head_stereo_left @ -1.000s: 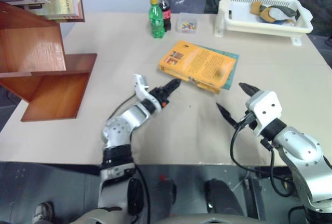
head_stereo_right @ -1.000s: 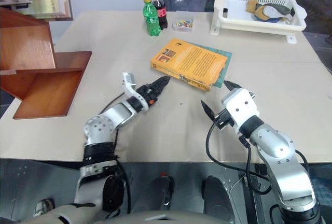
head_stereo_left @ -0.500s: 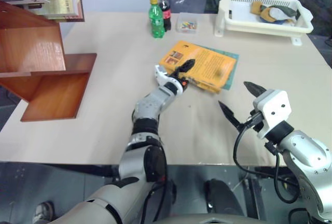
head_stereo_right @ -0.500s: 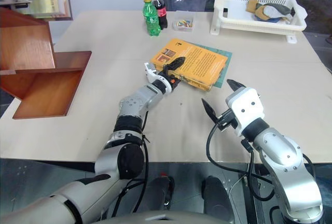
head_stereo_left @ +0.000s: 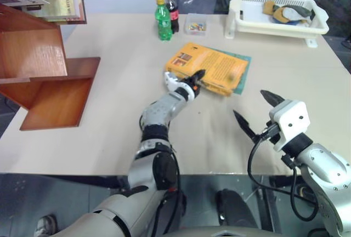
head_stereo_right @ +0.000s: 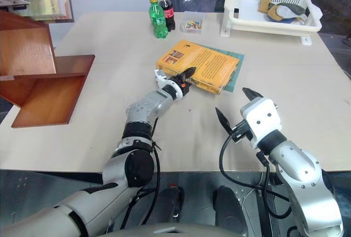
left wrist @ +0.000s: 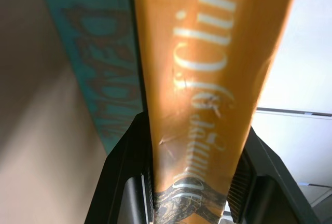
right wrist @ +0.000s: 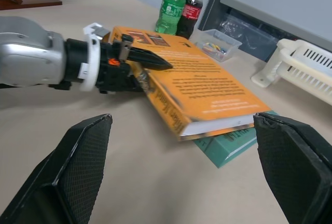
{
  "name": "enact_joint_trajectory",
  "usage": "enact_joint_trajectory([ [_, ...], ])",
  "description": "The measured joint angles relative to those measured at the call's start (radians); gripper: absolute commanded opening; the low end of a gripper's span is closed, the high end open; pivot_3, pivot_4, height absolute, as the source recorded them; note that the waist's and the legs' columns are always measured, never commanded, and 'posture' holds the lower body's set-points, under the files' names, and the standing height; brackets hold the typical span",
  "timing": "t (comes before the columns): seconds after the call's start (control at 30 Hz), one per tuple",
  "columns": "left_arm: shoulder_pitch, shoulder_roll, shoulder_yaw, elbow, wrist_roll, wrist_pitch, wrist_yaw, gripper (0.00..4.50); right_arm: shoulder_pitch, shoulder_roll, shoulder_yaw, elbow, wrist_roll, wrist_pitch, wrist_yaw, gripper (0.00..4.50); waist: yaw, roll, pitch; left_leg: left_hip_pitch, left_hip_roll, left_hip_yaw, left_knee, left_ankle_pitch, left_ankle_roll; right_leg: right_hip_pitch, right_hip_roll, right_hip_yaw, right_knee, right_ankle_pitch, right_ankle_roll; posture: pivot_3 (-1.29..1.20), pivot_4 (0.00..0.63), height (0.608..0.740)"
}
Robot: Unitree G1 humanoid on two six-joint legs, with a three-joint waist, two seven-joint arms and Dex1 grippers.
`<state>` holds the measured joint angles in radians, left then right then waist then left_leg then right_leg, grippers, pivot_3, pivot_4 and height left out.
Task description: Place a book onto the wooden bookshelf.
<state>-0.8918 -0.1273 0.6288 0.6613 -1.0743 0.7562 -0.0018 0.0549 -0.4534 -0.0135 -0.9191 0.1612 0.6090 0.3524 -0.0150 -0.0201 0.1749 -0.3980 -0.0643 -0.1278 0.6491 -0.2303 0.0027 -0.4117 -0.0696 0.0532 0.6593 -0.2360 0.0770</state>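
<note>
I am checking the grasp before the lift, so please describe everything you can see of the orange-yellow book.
The book is an orange-yellow paperback with small pictures, dark print and white page edges. It lies flat on the table, stacked on a teal book that sticks out beneath it. The left gripper clamps its spine edge, one black finger on the cover and one below.

Left arm outstretched, left gripper [head_stereo_right: 186, 78] clamped on book [head_stereo_right: 211, 64] spine; right gripper [head_stereo_right: 236, 108] spread wide, held level.

Bright even light, soft shadows; glare on wooden bookshelf [head_stereo_left: 38, 56]; left wrist view blurred.
</note>
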Motion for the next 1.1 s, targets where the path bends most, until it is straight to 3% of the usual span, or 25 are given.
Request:
enact_joint_trajectory([
  [0.2,0.075,0.0,0.008,-0.132,-0.06,0.033,0.086,1.66,0.017,0.0,0.0,0.017,-0.002,-0.024,0.005,4.5,0.004,0.0,0.0,0.0,0.0,0.0,0.0,0.0,0.0,0.0,0.0,0.0,0.0,0.0,0.0,0.0,0.15,0.74],
  [0.33,0.077,0.0,0.002,-0.142,-0.07,0.03,0.108,0.95,0.019,0.0,0.001,0.026,-0.005,-0.033,0.009,4.5,0.004,0.0,0.0,0.0,-0.001,0.002,0.0,0.0,0.0,0.0,0.0,0.0,0.0,0.0,0.0,0.0,0.15,0.74],
  [0.7,0.141,0.028,-0.036,-0.259,-0.11,0.106,0.146,0.95,0.032,0.01,0.015,0.039,-0.022,-0.069,0.009,4.5,0.001,0.0,0.0,0.0,-0.001,0.003,0.0,0.0,0.0,0.0,0.0,0.0,0.0,0.0,0.0,0.0,0.15,0.74],
  [0.9,0.185,0.156,-0.143,-0.44,-0.098,0.22,0.079,0.95,0.032,0.02,0.016,0.047,-0.021,-0.071,0.01,4.5,0.004,0.0,0.0,0.0,0.0,0.003,0.0,0.0,0.0,0.0,0.0,0.0,0.001,0.0,0.0,0.0,0.15,0.74],
  [1.1,0.21,0.421,-0.413,-0.692,0.089,0.206,-0.21,0.95,0.035,0.029,0.017,0.058,-0.019,-0.089,0.011,4.5,0.003,0.0,0.0,0.0,0.0,0.005,-0.001,0.0,-0.001,0.0,0.0,0.0,0.001,0.0,-0.001,0.0,0.15,0.74],
])
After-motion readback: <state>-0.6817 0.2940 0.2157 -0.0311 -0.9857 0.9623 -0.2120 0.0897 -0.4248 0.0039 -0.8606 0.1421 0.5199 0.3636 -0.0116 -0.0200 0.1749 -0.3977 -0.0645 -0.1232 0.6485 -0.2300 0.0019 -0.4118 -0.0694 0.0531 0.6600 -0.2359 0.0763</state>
